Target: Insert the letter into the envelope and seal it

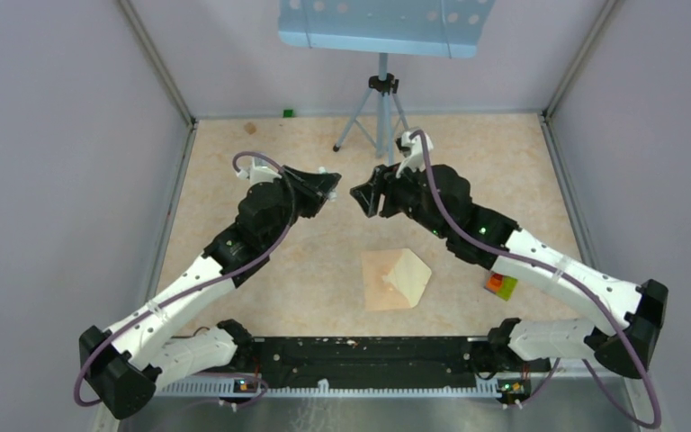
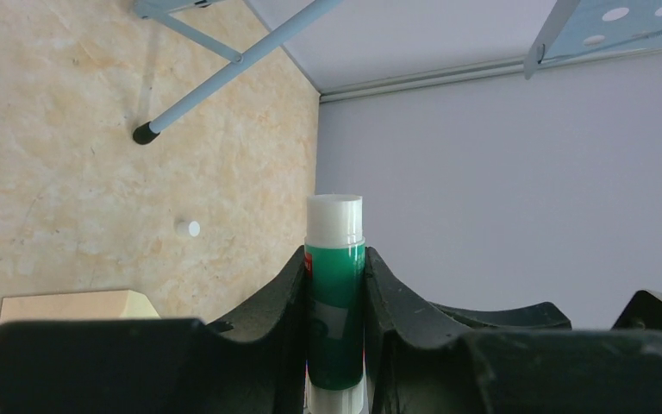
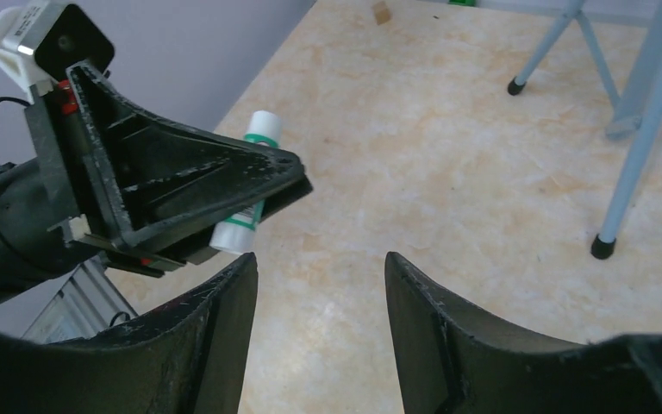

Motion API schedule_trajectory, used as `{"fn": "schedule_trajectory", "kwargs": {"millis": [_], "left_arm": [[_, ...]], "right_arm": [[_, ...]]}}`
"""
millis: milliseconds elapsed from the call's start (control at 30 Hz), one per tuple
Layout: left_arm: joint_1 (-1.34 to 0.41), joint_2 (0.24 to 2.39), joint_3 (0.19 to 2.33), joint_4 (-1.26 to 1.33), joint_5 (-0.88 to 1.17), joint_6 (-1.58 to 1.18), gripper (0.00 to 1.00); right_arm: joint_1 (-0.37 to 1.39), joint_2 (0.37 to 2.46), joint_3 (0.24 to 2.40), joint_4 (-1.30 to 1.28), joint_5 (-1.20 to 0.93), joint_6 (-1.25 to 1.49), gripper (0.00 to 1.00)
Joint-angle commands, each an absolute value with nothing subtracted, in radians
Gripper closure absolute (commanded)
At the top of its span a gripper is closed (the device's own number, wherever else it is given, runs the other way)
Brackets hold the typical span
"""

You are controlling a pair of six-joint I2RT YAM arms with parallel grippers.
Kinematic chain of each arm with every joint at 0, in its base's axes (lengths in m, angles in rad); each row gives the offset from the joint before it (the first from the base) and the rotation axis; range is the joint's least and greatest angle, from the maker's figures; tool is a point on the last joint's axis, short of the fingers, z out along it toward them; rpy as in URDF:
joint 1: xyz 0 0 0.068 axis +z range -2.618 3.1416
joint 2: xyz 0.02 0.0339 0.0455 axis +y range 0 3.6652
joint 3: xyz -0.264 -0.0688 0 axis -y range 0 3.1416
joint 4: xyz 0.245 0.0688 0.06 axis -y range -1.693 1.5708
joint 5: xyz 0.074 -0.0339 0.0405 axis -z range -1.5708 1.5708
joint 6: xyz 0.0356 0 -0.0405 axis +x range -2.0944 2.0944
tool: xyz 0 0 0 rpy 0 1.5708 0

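The tan envelope lies flat on the table in front of both arms, its pointed flap spread open toward the right. One edge of it shows at the lower left of the left wrist view. The letter is hidden; no separate pale sheet shows. My left gripper is raised above the table and shut on a green glue stick with white ends. My right gripper faces it tip to tip, open and holding nothing. The glue stick pokes out past the left gripper's fingers.
A blue tripod stand with a perforated tray stands at the back middle. A small coloured cube sits beside the right arm. A tiny white round piece lies on the table. Grey walls close off the left, right and back.
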State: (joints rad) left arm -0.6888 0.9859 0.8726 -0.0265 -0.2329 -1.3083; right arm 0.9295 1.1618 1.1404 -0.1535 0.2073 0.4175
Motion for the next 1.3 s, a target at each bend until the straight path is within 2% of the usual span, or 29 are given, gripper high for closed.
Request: {"fn": "schedule_trajectory", "kwargs": {"millis": [0,300,500,667,767,900,967,1267], "left_arm": [[-0.686,0.988,0.917,0.015,-0.238,-1.345,1.00],[-0.684,0.988,0.919,0.015,-0.234,-1.345,1.00],[-0.684,0.987,0.919,0.028,-0.220,-1.346,1.00],[-0.684,0.979,0.918,0.023,-0.210,-1.339,1.00],[-0.684,0.973,0.915,0.023,-0.203,-1.331,1.00],[-0.684,0.963,0.917,0.022,-0.192,-1.301,1.00],[-0.684,0.955,0.921,0.018,-0.192,-1.271,1.00],[-0.684,0.937,0.925,0.056,-0.142,-1.152,1.00]], "right_arm": [[0.993,1.234,1.242,-0.096,0.214,0.371,0.45],[1.068,1.312,1.305,-0.086,0.259,0.346,0.47],[1.072,1.347,1.315,-0.080,0.281,0.346,0.59],[1.072,1.348,1.311,-0.064,0.329,0.347,0.61],[1.072,1.352,1.310,-0.073,0.358,0.346,0.69],[1.070,1.332,1.286,-0.066,0.374,0.342,0.88],[1.061,1.319,1.273,-0.066,0.364,0.344,0.94],[0.934,1.200,1.114,0.046,0.148,0.448,1.00]]}}
